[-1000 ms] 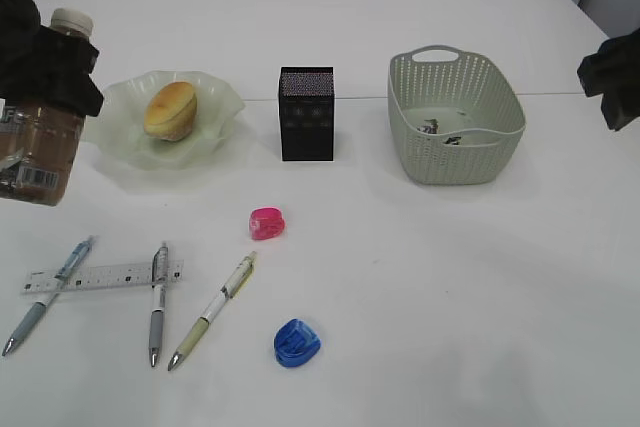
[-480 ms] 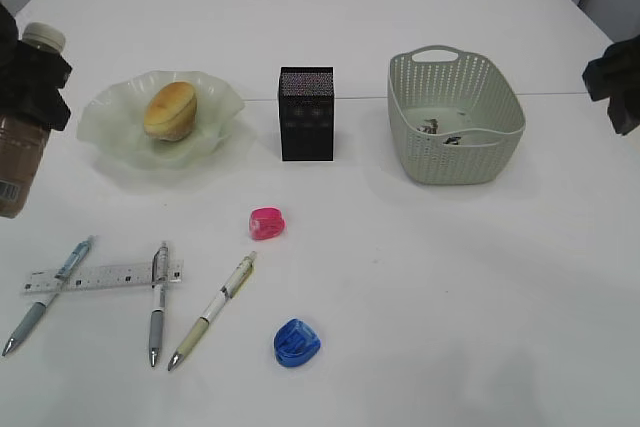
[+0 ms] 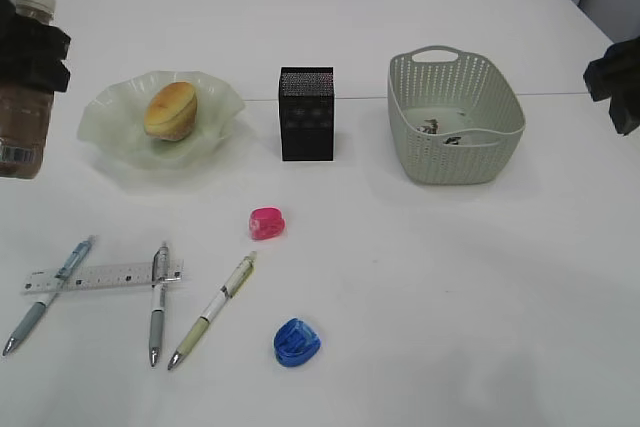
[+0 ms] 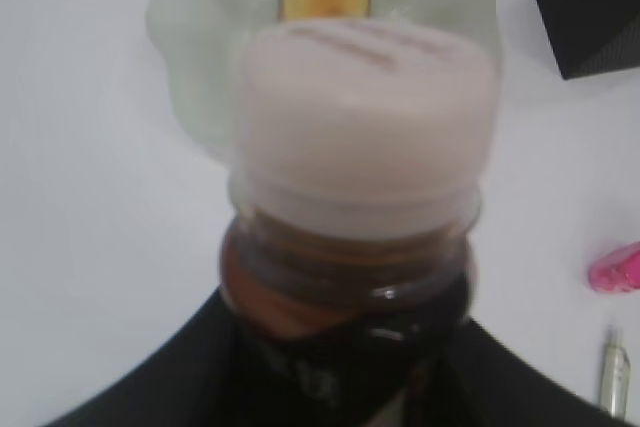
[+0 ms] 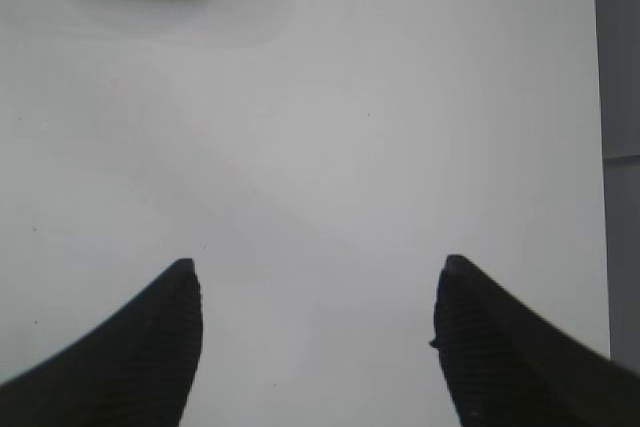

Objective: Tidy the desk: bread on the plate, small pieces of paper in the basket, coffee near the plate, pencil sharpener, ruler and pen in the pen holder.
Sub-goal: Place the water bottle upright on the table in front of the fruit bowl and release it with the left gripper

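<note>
My left gripper (image 3: 32,55) is shut on the neck of the coffee (image 3: 20,132), a brown bottle with a white cap (image 4: 365,117), held upright above the desk (image 3: 420,277) at the far left, beside the plate (image 3: 108,137). The bread (image 3: 170,109) lies on that plate. The black mesh pen holder (image 3: 306,113) stands mid-table. Small pieces of paper (image 3: 440,129) lie in the basket (image 3: 455,162). A pink pencil sharpener (image 3: 267,223), a blue one (image 3: 296,341), the ruler (image 3: 100,276) and three pens (image 3: 212,310) lie in front. My right gripper (image 5: 315,327) is open and empty over bare desk.
Two of the pens (image 3: 158,302) lie across the ruler at front left. In the exterior view the right arm (image 3: 615,82) hangs at the right edge, right of the basket. The desk's right edge (image 5: 600,147) shows in the right wrist view.
The left gripper has carried the coffee bottle leftward and slightly up, and it now hangs more upright. The right arm has hardly moved.
</note>
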You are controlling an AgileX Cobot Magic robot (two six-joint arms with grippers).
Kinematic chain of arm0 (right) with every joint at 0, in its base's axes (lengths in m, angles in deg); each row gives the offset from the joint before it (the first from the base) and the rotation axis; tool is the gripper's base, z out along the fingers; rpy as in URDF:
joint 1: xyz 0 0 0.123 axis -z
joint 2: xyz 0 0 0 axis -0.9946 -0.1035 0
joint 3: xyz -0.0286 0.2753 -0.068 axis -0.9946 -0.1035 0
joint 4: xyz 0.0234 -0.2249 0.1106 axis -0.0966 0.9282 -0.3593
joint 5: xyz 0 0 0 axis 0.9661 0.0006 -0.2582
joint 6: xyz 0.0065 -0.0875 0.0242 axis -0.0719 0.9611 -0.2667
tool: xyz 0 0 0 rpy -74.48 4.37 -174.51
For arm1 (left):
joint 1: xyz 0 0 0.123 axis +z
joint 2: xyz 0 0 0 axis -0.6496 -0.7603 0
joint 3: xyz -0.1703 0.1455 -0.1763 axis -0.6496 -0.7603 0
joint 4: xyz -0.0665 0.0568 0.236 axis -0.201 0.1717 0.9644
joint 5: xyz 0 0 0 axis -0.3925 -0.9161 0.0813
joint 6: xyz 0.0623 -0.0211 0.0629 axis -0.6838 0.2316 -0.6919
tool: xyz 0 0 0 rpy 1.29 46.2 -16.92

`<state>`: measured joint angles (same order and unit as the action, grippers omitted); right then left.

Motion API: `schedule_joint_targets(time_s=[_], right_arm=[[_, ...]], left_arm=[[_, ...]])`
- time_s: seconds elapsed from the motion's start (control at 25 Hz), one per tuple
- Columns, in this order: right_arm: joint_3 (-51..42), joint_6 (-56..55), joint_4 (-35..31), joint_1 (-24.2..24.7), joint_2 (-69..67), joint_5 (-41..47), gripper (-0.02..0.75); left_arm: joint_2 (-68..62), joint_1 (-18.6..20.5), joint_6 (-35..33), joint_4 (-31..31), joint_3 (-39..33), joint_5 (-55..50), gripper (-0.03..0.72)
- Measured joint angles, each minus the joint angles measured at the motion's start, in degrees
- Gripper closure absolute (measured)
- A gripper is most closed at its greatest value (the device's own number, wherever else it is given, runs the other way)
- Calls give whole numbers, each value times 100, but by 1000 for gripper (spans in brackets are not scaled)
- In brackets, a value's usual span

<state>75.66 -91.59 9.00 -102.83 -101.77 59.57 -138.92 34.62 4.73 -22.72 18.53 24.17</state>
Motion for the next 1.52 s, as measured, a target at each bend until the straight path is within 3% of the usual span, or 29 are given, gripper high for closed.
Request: schedule_joint_targets(time_s=[0.16, 0.48, 0.8, 1.24, 1.52], right_arm=[[0, 0, 4, 0, 0, 0, 176], [0, 11, 49, 0, 0, 0, 177], [0, 11, 299, 0, 0, 0, 177], [0, 11, 455, 0, -19, -332, 177], [0, 22, 713, 0, -19, -375, 177]], left_arm=[[222, 243, 50, -90, -509, 908, 401], [1253, 404, 86, -282, -2279, 3503, 401], [1193, 404, 99, -307, -3794, 7122, 401], [-676, 338, 241, -183, -3915, 9746, 401], [-1609, 338, 502, 390, -3474, 9868, 401]])
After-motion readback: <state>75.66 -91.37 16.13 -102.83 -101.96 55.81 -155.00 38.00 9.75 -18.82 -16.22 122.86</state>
